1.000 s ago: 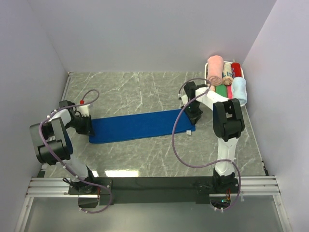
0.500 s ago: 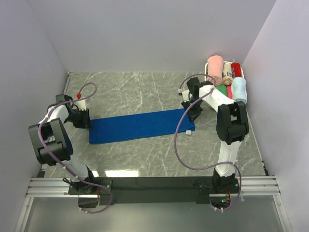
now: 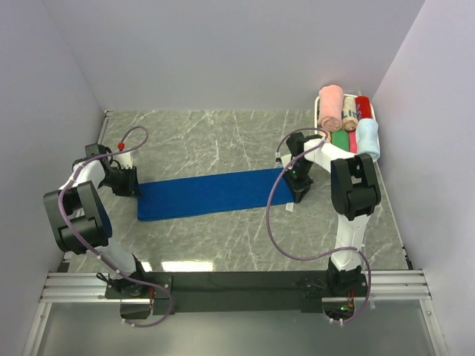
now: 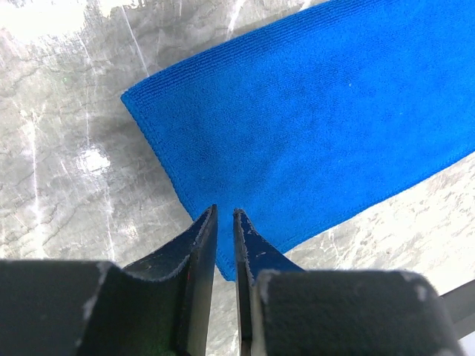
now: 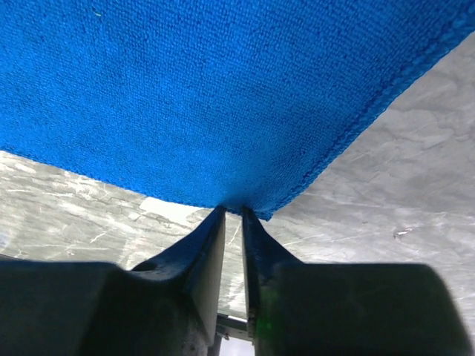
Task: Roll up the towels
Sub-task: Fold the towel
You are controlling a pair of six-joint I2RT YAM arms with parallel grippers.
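Note:
The royal blue towel (image 3: 215, 193) lies flat and unrolled across the middle of the table. My left gripper (image 3: 133, 187) is at its left end. In the left wrist view the left gripper (image 4: 225, 213) hovers over the towel (image 4: 319, 111) near its corner, jaws a narrow slit apart with nothing between them. My right gripper (image 3: 297, 191) is at the towel's right near corner. In the right wrist view the right gripper (image 5: 233, 210) touches the hem of the towel (image 5: 185, 96), with a thin gap showing bare table. The pale blue towel (image 3: 367, 139) lies rolled at the far right.
A white tray (image 3: 376, 113) in the back right corner holds rolled pink (image 3: 330, 104), patterned (image 3: 349, 113), red (image 3: 363, 106) and green (image 3: 339, 139) towels beside the pale blue roll. A small white label (image 3: 288, 204) lies by the towel's right corner. Walls close in on three sides.
The left gripper drew back and left off the towel's end, its jaws slightly wider. The right gripper shifted a little toward the near right corner. The towel stayed put.

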